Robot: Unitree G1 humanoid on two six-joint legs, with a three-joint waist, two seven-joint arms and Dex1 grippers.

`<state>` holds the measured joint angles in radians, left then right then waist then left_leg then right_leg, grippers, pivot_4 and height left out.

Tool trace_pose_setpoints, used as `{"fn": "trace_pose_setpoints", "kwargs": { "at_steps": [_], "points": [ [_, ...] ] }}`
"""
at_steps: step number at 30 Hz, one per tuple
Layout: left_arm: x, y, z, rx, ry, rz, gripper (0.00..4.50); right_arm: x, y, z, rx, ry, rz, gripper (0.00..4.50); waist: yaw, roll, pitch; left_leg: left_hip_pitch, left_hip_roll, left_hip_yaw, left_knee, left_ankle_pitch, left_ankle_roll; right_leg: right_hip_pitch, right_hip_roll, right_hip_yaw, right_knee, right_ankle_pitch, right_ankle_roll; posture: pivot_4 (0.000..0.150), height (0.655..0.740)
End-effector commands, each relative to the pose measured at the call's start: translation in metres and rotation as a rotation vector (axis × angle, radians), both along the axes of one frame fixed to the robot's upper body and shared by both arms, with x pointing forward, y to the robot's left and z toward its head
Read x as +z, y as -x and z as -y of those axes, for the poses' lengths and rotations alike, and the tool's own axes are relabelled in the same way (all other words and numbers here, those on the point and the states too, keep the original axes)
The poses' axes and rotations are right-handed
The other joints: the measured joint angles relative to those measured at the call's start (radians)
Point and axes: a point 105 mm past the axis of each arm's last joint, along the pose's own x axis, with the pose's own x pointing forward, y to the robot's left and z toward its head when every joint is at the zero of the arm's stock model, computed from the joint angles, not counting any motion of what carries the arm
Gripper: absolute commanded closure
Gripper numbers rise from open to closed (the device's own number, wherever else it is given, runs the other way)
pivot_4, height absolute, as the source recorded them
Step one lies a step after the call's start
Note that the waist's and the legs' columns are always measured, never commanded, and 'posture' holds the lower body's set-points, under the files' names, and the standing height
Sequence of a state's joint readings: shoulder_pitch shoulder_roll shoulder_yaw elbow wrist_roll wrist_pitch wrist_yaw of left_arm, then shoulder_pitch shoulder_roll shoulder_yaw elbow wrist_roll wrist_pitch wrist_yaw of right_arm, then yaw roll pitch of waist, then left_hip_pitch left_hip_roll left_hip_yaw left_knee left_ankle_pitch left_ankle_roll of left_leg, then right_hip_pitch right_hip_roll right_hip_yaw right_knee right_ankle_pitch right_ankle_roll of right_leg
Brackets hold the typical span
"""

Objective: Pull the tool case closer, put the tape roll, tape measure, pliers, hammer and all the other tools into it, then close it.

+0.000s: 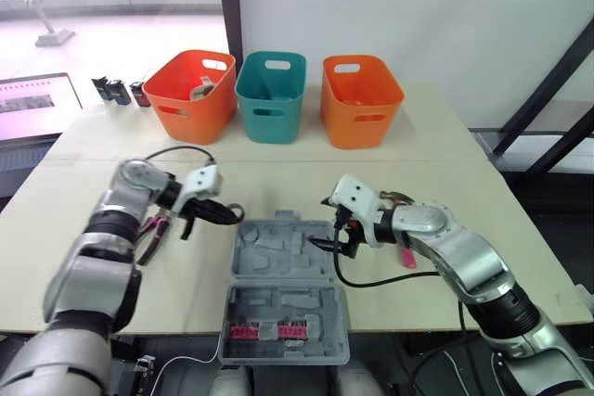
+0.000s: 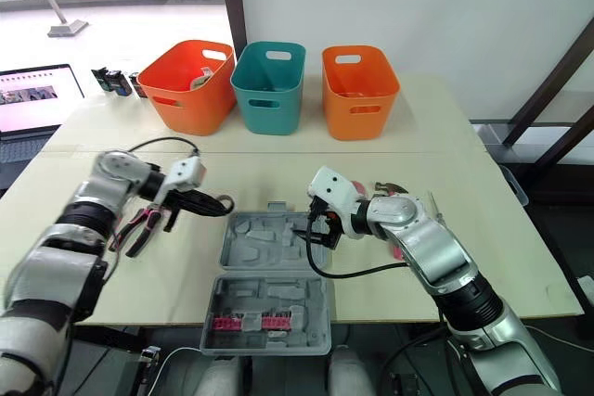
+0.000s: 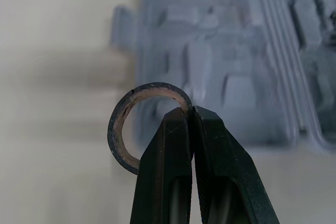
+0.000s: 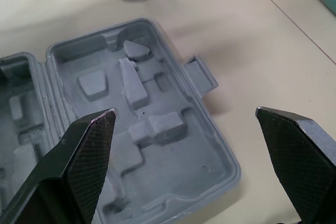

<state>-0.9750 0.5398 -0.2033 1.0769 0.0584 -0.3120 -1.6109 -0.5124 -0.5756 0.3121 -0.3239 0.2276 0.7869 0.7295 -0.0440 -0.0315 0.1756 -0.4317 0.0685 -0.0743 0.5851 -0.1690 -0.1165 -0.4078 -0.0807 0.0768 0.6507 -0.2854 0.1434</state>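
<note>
One tape roll in left pincer, one tool case.

The open grey tool case lies on the worktop. The left gripper holds what is probably the tape roll just beside it. The right gripper hovers over its far half.

In the left wrist view the tool case is looking blurry, and the picture's edge is cutting it off. Just beside the case, the left gripper is hiding a bit of the tape roll. Right of the case, the right arm is covering most of the hammer. Left of the case, the left arm is hiding part of the pliers. Far behind the case, small dark things are looking too small to tell.
</note>
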Motion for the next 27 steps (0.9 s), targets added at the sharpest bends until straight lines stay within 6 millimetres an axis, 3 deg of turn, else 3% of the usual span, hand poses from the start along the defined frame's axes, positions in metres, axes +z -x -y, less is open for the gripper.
{"fn": "trace_pose_setpoints", "kwargs": {
  "at_steps": [1,15,27],
  "points": [
    [0.0,0.001,0.004,-0.026,-0.009,0.015,4.41,0.009,0.006,-0.005,0.015,-0.006,0.043,0.0,-0.001,0.0,0.0,0.0,0.0,0.0,0.0,0.0,0.0,0.0,0.0,0.0,0.0,0.0,0.0,0.15,0.74],
    [-0.022,0.002,0.008,-0.031,-0.082,0.005,4.41,0.012,0.008,0.002,-0.023,0.003,0.046,0.0,0.003,0.0,0.0,0.0,0.0,0.0,0.001,0.0,0.0,0.0,0.0,0.0,0.0,0.0,0.0,0.15,0.74],
    [-0.032,0.004,-0.002,-0.013,-0.149,-0.003,4.41,0.013,0.008,0.001,-0.029,-0.003,0.047,0.0,0.002,0.0,0.0,0.0,0.0,-0.001,0.001,0.0,0.0,0.001,0.0,0.0,0.0,0.0,0.0,0.15,0.74]
  ]
}}
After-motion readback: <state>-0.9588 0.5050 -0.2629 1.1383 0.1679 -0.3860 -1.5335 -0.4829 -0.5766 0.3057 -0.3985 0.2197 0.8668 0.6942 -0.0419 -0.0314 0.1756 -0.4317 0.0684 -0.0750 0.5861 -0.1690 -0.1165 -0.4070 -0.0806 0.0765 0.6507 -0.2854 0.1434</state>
